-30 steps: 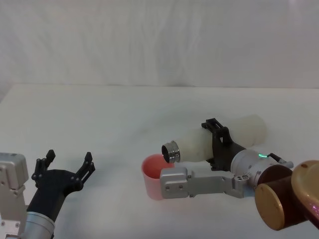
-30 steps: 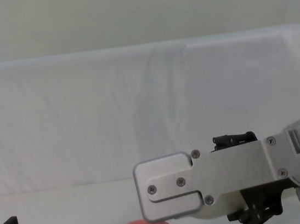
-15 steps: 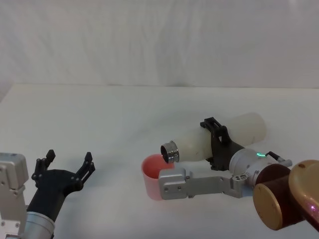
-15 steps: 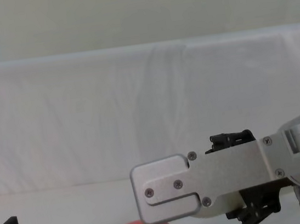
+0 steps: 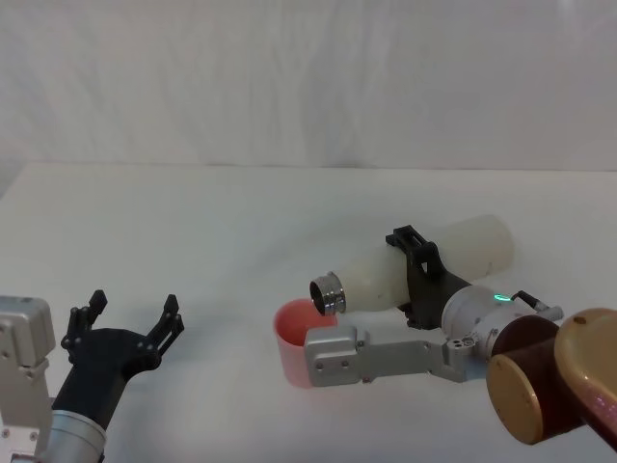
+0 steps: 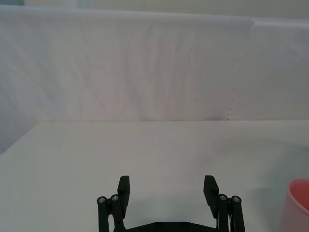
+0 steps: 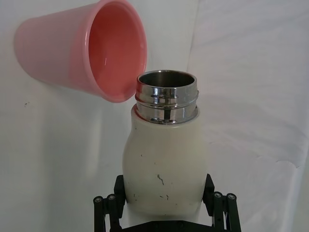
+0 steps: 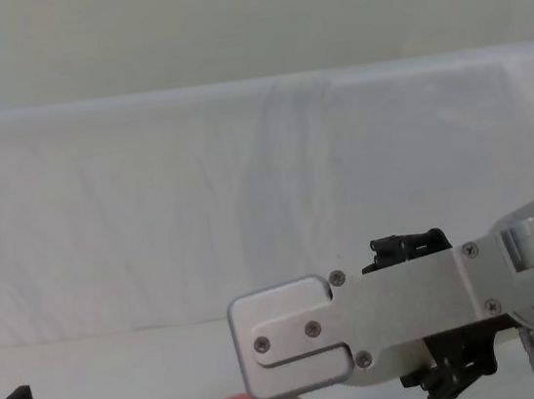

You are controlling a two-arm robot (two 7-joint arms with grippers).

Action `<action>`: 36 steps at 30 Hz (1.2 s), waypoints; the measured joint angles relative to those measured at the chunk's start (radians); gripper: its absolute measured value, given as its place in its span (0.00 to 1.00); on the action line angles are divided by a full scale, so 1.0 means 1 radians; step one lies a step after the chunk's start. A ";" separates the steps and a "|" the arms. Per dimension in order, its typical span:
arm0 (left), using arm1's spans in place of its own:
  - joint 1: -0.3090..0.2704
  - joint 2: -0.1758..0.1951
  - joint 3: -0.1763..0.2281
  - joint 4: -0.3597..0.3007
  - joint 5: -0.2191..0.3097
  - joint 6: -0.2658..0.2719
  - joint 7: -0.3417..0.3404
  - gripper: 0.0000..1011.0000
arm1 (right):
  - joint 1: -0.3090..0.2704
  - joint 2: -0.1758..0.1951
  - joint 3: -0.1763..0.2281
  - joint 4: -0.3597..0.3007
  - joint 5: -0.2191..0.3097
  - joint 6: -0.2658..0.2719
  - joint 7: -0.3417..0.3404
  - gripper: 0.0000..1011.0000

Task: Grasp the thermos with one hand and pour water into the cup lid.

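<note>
Two arms, one at work. Table (image 5: 193,222): white, broad. Thermos (image 5: 424,265): clamped across its body in my right gripper (image 5: 416,273), tipped near level, steel neck over the cup lid; since a second ago the neck has barely moved, so I judge pouring under way. Left gripper (image 5: 123,323): idle at near left, fingers spread, holding nothing.
</note>
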 joint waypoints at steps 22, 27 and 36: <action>0.000 0.000 0.000 0.000 0.000 0.000 0.000 0.99 | 0.010 -0.005 -0.009 0.013 -0.016 -0.004 0.007 0.95; 0.000 0.000 0.000 0.000 0.000 0.000 0.000 0.99 | 0.010 -0.005 -0.009 0.013 -0.016 -0.005 0.007 0.95; 0.000 0.000 0.000 0.000 0.000 0.000 0.000 0.99 | 0.008 -0.003 -0.009 0.008 -0.020 -0.004 0.008 0.95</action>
